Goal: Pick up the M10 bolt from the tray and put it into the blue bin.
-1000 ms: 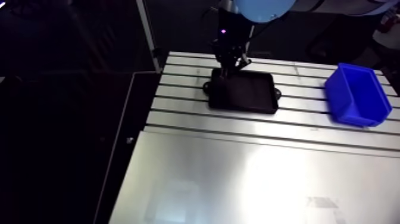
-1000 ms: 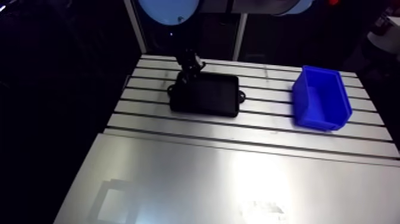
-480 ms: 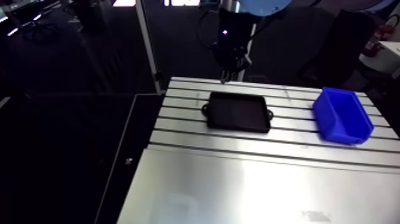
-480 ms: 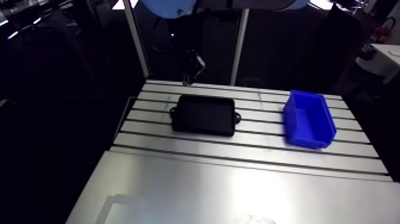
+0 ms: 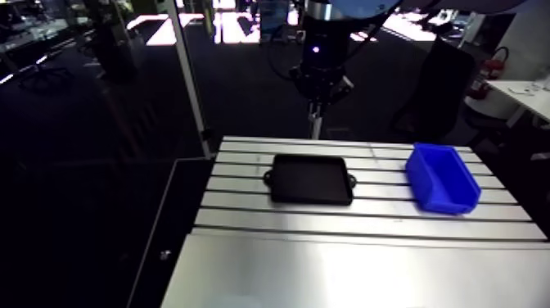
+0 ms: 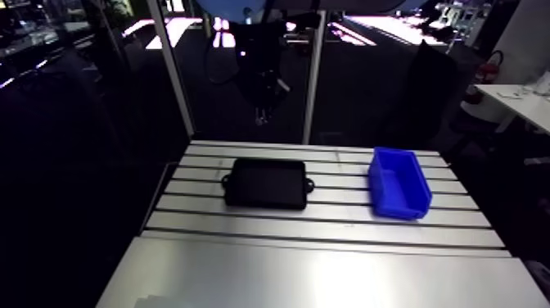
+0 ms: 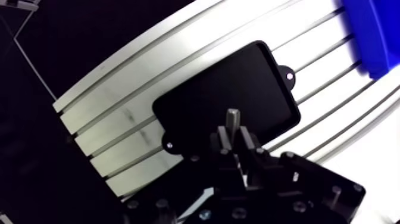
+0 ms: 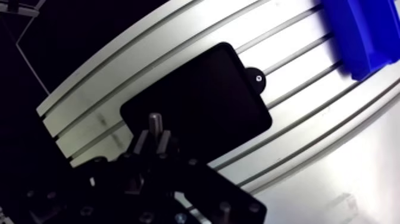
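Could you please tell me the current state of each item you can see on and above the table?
Pincer: shut on the bolt, high above the table.
Bolt: gripped, its end sticking out past the pincer's tips, clear of the tray.
Tray: flat on the table, nothing visible inside.
Bin: upright, open-topped, looks empty.
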You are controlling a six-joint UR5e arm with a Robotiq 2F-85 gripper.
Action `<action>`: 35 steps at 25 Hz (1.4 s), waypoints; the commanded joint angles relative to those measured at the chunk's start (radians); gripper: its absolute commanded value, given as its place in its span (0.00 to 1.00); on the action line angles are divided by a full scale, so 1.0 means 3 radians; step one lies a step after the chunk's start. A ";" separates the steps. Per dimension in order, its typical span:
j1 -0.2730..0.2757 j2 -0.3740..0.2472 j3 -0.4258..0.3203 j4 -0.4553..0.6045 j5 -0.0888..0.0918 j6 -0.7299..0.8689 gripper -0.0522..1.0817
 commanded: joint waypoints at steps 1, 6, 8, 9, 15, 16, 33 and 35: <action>-0.0306 -0.0230 -0.0012 0.0348 0.0004 -0.0734 0.94; -0.0577 -0.0430 -0.0023 0.0670 0.0004 -0.1128 0.95; -0.0679 -0.0496 -0.0063 0.0834 -0.0001 -0.1374 0.95; -0.0690 -0.0512 -0.0099 0.0951 -0.0011 -0.1563 0.95; -0.1196 -0.0583 -0.0186 0.1207 0.0020 -0.3010 0.96; -0.1252 -0.0594 -0.0176 0.1202 0.0025 -0.3220 0.96; -0.2040 -0.0450 -0.0094 0.1028 0.0209 -0.6841 0.98; -0.2055 -0.0399 -0.0094 0.0992 0.0239 -0.7194 0.98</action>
